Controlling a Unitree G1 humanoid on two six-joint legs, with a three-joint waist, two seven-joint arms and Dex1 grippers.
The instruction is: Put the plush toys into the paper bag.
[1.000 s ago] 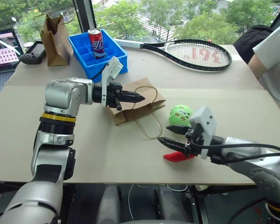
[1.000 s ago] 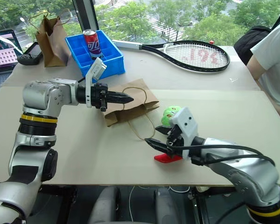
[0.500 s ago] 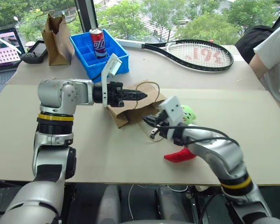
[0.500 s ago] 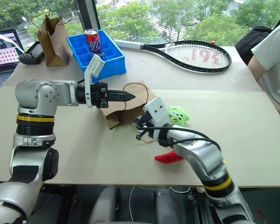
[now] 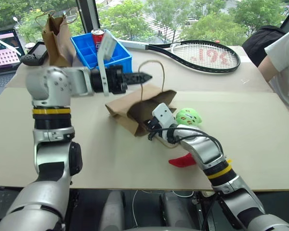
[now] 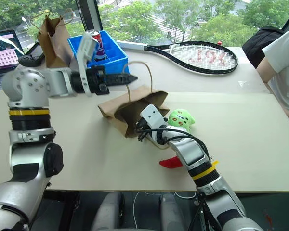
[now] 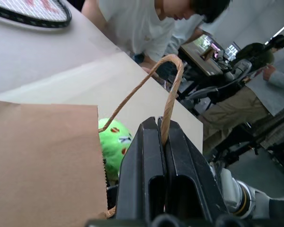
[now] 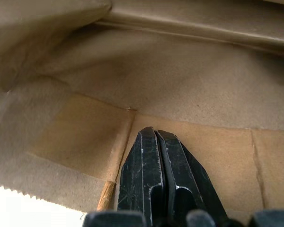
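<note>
The wide brown paper bag lies on its side mid-table with its mouth held open. My left gripper is shut on its upper twine handle, lifting that edge. My right gripper is shut with nothing between its fingers, and its tip is inside the bag's mouth against the paper. The round green plush toy sits on the table just right of the mouth, beside my right wrist. The red chili plush toy lies near the front edge, just left of my right forearm.
At the back left stand a narrower crumpled paper bag and a blue bin holding a red can. A tennis racket lies at the back. A laptop is far left; a person sits at the right.
My left gripper rose with the handle, pulling the bag's mouth open. My right gripper shut and moved from beside the red toy, forward and left, into the bag's mouth.
</note>
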